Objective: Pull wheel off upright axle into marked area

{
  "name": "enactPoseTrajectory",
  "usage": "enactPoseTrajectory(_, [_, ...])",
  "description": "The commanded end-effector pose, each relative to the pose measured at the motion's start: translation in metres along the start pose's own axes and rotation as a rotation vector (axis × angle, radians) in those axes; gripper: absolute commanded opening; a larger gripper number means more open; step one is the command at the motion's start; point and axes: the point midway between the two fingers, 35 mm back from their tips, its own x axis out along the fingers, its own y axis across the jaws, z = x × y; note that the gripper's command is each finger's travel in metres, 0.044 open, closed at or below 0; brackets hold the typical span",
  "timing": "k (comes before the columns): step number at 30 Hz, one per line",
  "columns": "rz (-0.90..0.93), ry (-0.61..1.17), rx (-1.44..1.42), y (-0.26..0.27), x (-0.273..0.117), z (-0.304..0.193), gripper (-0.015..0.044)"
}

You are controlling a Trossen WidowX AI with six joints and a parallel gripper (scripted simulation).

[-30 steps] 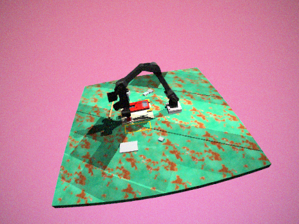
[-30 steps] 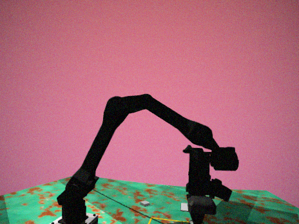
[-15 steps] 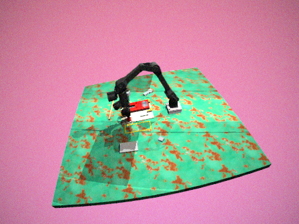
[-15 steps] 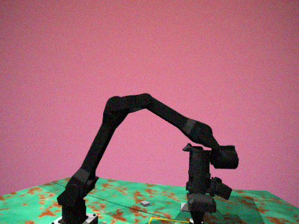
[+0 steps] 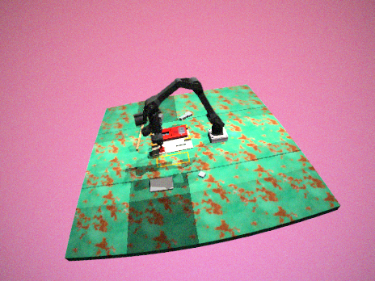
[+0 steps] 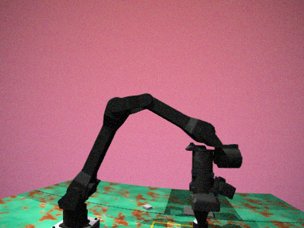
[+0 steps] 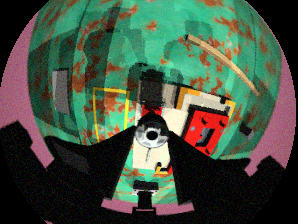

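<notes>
The wheel [image 7: 151,134], a small grey ring with a dark centre, sits between the fingertips in the wrist view. My gripper [image 7: 152,131] [image 5: 157,150] [image 6: 200,220] is shut on it, pointing down above the pale board. The upright axle cannot be made out, so I cannot tell whether any of it is inside the wheel. A red patch [image 7: 152,108] [image 5: 162,149] shows close by the fingertips. The marked area is a yellow outline [image 5: 189,157] [image 6: 173,224] [image 7: 95,110]. It lies beside the board, left of the gripper in the wrist view.
The pale board [image 5: 178,146] [image 7: 175,120] lies under the gripper, with a red panel [image 5: 173,132] [image 7: 220,122] beside it. A tan stick [image 5: 139,139] [image 7: 226,60] lies beyond. A grey slab [image 5: 162,184] [image 7: 61,91] and a small white block [image 5: 202,174] [image 6: 147,207] lie past the outline.
</notes>
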Motion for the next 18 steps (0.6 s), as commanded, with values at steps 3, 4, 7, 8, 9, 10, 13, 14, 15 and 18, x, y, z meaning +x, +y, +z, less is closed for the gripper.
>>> enactPoseTrajectory(3, [0.000, 0.001, 0.004, 0.0002, -0.0022, 0.0001, 0.0000])
enactPoseTrajectory(4, [0.000, 0.001, 0.004, 0.0002, -0.0025, 0.0001, 0.0000])
enactPoseTrajectory(7, [0.000, 0.001, 0.004, 0.0002, -0.0035, 0.0001, 0.0000])
enactPoseTrajectory(8, [0.000, 0.001, 0.005, 0.0002, -0.0039, 0.0001, 0.0000])
enactPoseTrajectory(9, [0.000, 0.001, 0.005, 0.0002, -0.0042, 0.0001, 0.0000])
enactPoseTrajectory(10, [0.000, 0.001, 0.005, 0.0002, -0.0045, 0.0000, 0.0000])
enactPoseTrajectory(13, [0.000, 0.001, 0.005, 0.0002, -0.0055, 0.0000, 0.0000])
enactPoseTrajectory(14, [0.000, 0.001, 0.005, 0.0002, -0.0059, 0.0000, 0.0000])
enactPoseTrajectory(15, [0.000, 0.001, 0.005, 0.0002, -0.0062, 0.0000, 0.0000])
enactPoseTrajectory(18, [0.000, 0.001, 0.005, 0.0002, -0.0106, 0.0003, 0.0000])
